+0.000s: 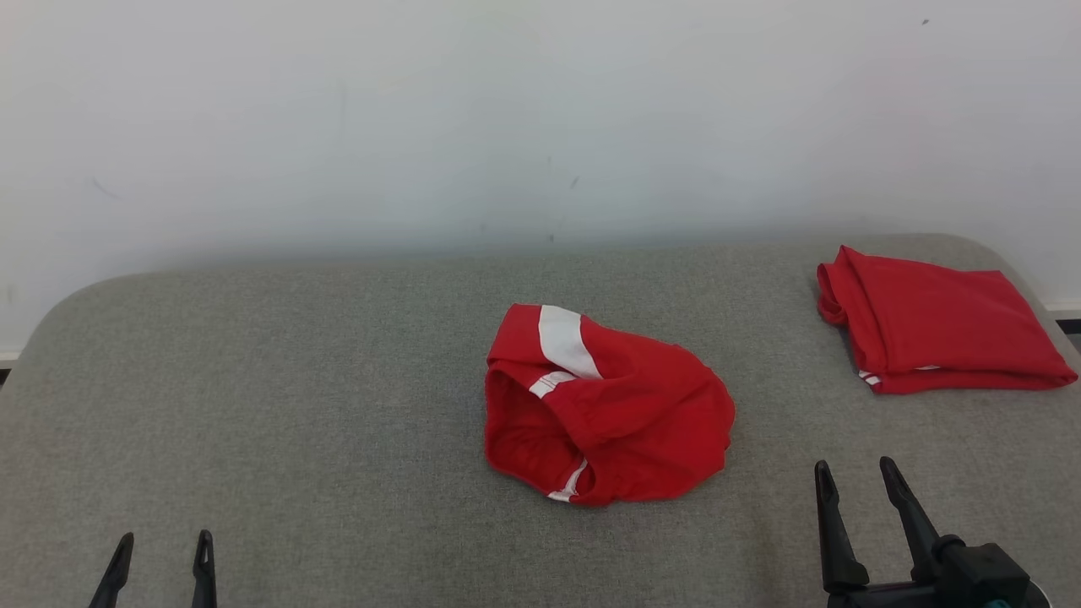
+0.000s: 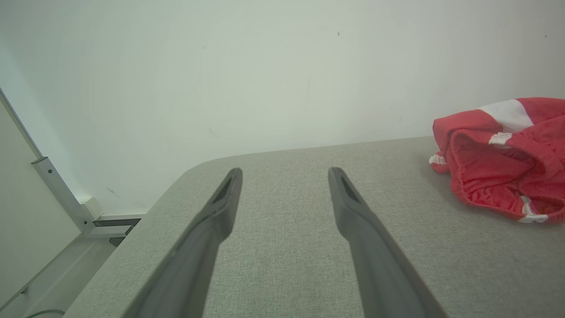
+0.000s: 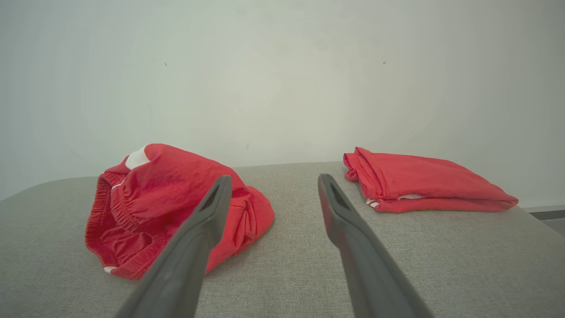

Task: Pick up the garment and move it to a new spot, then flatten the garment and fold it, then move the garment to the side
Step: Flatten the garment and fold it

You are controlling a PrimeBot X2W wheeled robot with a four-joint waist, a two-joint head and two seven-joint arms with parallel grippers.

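A crumpled red garment (image 1: 604,409) with white stripes lies bunched in the middle of the grey padded table (image 1: 338,380). It sits at the right edge of the left wrist view as the red garment (image 2: 503,163), and left of centre in the right wrist view as the garment (image 3: 167,207). My left gripper (image 1: 165,545) stands open at the lower left, well clear of it, with nothing between its fingers. My right gripper (image 1: 855,471) is open at the lower right, a short way right of the garment. The left gripper (image 2: 284,174) and right gripper (image 3: 273,182) both show spread, empty fingers.
A second red garment (image 1: 933,325), neatly folded, lies at the table's far right near the rounded corner; the folded garment (image 3: 419,183) is right of my right fingers. A white wall rises behind the table. A metal frame leg (image 2: 62,194) stands off the table's left.
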